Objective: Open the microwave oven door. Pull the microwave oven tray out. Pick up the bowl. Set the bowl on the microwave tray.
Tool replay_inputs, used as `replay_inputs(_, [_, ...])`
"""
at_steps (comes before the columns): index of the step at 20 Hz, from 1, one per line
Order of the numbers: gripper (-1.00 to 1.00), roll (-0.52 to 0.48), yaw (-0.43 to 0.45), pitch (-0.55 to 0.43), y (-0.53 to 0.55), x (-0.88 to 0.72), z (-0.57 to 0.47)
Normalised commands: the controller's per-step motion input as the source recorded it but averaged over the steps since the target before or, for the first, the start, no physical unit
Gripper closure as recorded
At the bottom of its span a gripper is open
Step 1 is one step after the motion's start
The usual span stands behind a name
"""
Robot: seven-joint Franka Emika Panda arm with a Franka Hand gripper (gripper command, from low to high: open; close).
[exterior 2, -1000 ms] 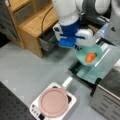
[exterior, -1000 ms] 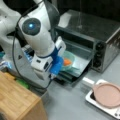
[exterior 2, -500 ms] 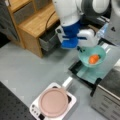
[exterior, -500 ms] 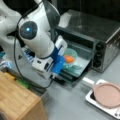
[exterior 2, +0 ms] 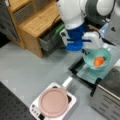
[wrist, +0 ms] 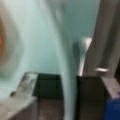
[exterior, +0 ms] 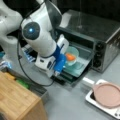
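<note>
Carried further toward the oven over the past second, the bowl (exterior: pixel 71 55) now hangs over the pulled-out microwave oven tray (exterior: pixel 77 67) at the centre of a front view. The gripper (exterior 2: pixel 96 48) grasps the bowl by its near rim: in the wrist view the pale teal wall (wrist: pixel 67 75) runs between the two dark fingers (wrist: pixel 48 85), which are clenched on it, one inside and one outside. That rim hold keeps the bowl upright, so the orange object (exterior 2: pixel 99 60) inside stays in its hollow.

The microwave oven (exterior: pixel 100 35) stands at the upper right of a front view, its three black knobs (exterior: pixel 98 54) in a column. The microwave oven door (exterior 2: pixel 80 71) is already dropped open and lies flat toward the counter (exterior 2: pixel 30 70), and the tray rests drawn out over it, leaving room for the bowl to come down from above. Whether the bowl's base touches the tray yet cannot be told.

A pink plate (exterior 2: pixel 53 102) lies on a white electric hot plate at the lower part of both front views, well apart from the oven. A wooden cabinet (exterior 2: pixel 37 22) fills the upper left.
</note>
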Motion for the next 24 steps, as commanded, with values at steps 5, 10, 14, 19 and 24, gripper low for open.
replay_inputs(5, [1.0,0.017,-0.17,-0.242,0.27,-0.21,-0.15])
replay_inputs(10, [1.0,0.014,-0.211,-0.239,0.27,-0.24,-0.18])
replay_inputs(14, [1.0,-0.004,-0.222,-0.241,0.28,-0.26,-0.18])
replay_inputs(19, [1.0,-0.014,-0.235,-0.247,0.31,-0.27,-0.18])
replay_inputs(24, [1.0,-0.032,-0.237,-0.214,0.27,-0.31,-0.13])
